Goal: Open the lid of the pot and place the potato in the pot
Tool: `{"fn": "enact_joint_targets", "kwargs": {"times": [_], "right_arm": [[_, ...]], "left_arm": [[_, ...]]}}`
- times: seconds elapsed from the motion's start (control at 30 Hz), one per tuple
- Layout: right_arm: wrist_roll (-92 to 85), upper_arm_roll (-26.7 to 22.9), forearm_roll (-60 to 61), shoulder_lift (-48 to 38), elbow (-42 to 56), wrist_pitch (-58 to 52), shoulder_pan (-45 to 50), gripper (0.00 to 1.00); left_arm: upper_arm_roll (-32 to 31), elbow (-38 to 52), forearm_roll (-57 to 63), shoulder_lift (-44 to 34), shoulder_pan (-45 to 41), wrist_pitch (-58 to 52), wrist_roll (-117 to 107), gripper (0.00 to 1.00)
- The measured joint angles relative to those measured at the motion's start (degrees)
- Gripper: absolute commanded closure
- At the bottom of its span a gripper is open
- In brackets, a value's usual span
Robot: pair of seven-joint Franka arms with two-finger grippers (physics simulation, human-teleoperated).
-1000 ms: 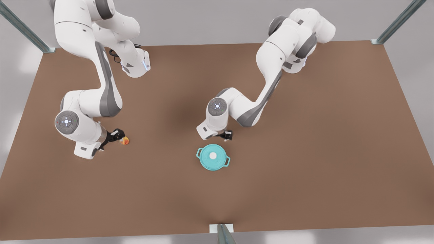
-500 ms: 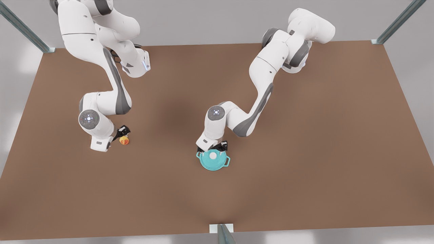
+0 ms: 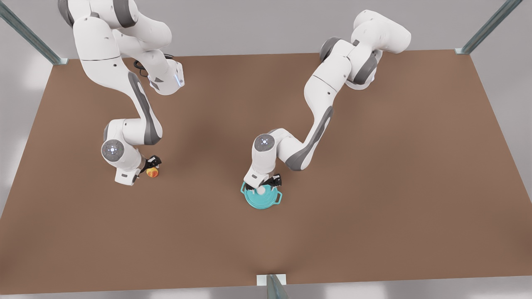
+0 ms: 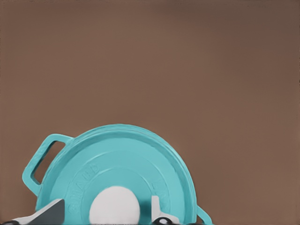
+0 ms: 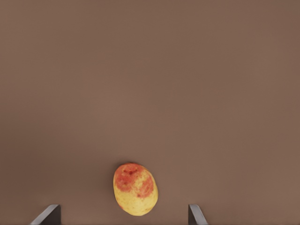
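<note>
Front view: left claw (image 3: 263, 185) was spread around the lid (image 3: 262, 197) knob; right claw (image 3: 149, 166) was spread beside the potato (image 3: 152, 173)

Bare brown table (image 3: 374, 187), metal corner posts (image 3: 486, 29), grey surround.

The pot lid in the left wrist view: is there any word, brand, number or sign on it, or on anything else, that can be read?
Pot lid: raised letters run around the ring beside the white knob, too faint and blurred to read.
Pot, potato, table: no text or sign.
</note>
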Motion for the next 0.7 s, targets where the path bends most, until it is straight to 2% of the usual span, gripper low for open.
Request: {"fn": "enact_joint_targets", "kwargs": {"times": [0.03,0.23,0.4,0.6,0.63,0.67,0.7], "right_arm": [[-0.07,0.03,-0.01,0.34,-0.32,0.68,-0.37,0.00],[-0.76,0.24,-0.03,1.25,-3.57,5.30,-0.76,0.00],[-2.52,0.35,-0.03,3.08,-3.93,8.42,-0.81,0.00],[-5.18,0.35,0.35,4.43,-4.10,11.51,-2.00,0.00],[-5.58,0.36,0.45,4.45,-4.26,11.80,-1.99,0.00],[-5.96,0.40,0.55,4.46,-4.43,12.04,-1.97,0.00],[-6.33,0.48,0.62,4.46,-4.60,12.25,-1.98,0.00]], "left_arm": [[0.00,0.01,-0.01,-0.09,0.00,0.00,-0.27,0.52],[0.23,0.17,0.16,-0.42,-0.02,-0.10,-1.73,0.70],[1.53,0.62,0.38,-0.82,0.74,-0.77,-2.78,0.71],[0.23,1.03,-1.59,-1.59,15.41,-3.41,1.48,0.67],[0.21,0.98,-1.79,-0.34,16.30,-3.44,2.52,0.50],[0.23,0.93,-2.02,0.90,16.74,-3.16,3.56,0.12],[0.25,0.90,-2.30,1.73,16.94,-2.74,4.64,0.00]]}}
